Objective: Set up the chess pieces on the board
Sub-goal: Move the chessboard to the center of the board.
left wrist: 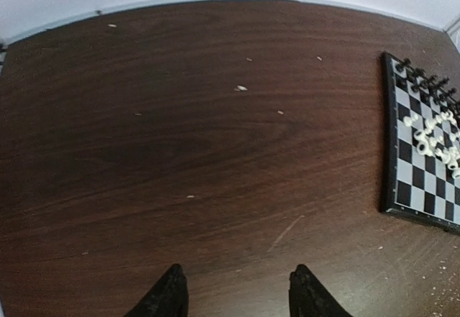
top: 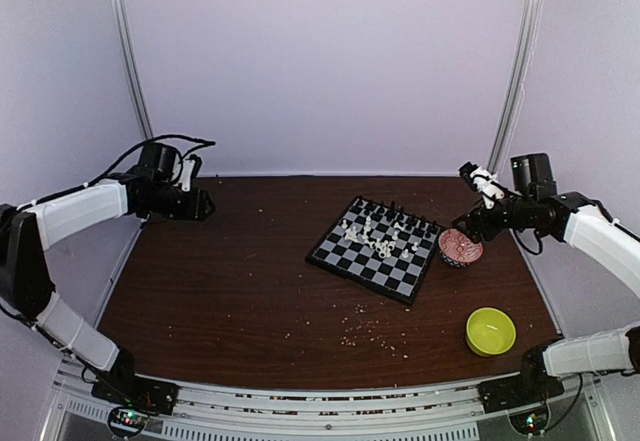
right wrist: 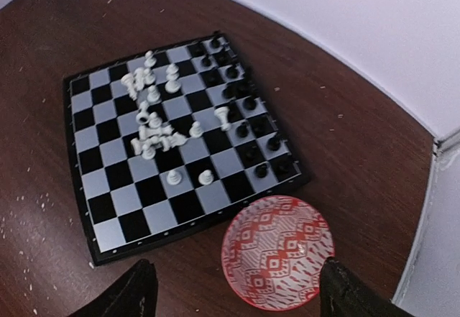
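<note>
Reading from the far left: left claw (left wrist: 237, 290) spread apart and holding nothing, over bare table (left wrist: 180, 152), well apart from the board (top: 386, 272). Best left parked, out of the way.

Further right, on the board itself: chess pieces (right wrist: 154, 134), black ones lined along the far side, white ones heaped in a jumble mid-board, several tipped over. Probably wisest to take a white one from the outside of the heap, not its crowded middle.

Right again: right claw (right wrist: 241, 285) gaping wide and empty, above the red-patterned bowl (right wrist: 277, 252) just beside the board's corner. Worth narrowing the fingers first, coming straight down, pinching one piece by its head, sparing its neighbours.

Nearer the front right, a yellow-green bowl (top: 490, 331) and scattered crumbs (top: 370, 331).
</note>
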`<act>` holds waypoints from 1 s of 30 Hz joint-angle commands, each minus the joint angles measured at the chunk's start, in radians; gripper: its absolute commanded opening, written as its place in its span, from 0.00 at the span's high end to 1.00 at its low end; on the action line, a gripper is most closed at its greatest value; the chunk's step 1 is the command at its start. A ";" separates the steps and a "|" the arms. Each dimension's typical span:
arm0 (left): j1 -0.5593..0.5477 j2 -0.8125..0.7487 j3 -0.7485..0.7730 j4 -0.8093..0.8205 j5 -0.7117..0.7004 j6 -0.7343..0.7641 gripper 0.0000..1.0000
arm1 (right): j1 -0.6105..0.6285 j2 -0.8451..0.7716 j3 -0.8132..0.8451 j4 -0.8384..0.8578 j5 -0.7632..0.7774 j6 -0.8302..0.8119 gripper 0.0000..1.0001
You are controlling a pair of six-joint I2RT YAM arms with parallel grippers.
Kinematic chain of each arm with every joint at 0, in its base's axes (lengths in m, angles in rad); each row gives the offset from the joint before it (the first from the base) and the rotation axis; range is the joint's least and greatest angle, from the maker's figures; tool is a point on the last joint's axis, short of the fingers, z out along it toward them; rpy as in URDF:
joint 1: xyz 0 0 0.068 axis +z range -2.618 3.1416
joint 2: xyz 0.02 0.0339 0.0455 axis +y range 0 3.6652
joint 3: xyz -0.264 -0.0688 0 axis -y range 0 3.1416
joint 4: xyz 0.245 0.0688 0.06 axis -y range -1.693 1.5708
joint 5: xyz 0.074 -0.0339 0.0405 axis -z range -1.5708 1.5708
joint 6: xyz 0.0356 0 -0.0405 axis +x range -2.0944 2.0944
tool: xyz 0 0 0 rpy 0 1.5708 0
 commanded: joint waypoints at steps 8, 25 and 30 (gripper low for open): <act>-0.277 0.458 0.378 0.080 0.196 -0.160 0.43 | 0.309 0.139 -0.051 -0.088 0.152 -0.192 0.26; -0.354 0.768 0.552 0.256 0.302 -0.395 0.51 | 0.402 0.457 -0.002 -0.083 0.250 -0.257 0.20; -0.355 0.784 0.549 0.270 0.311 -0.413 0.54 | 0.402 0.517 0.044 -0.103 0.250 -0.279 0.25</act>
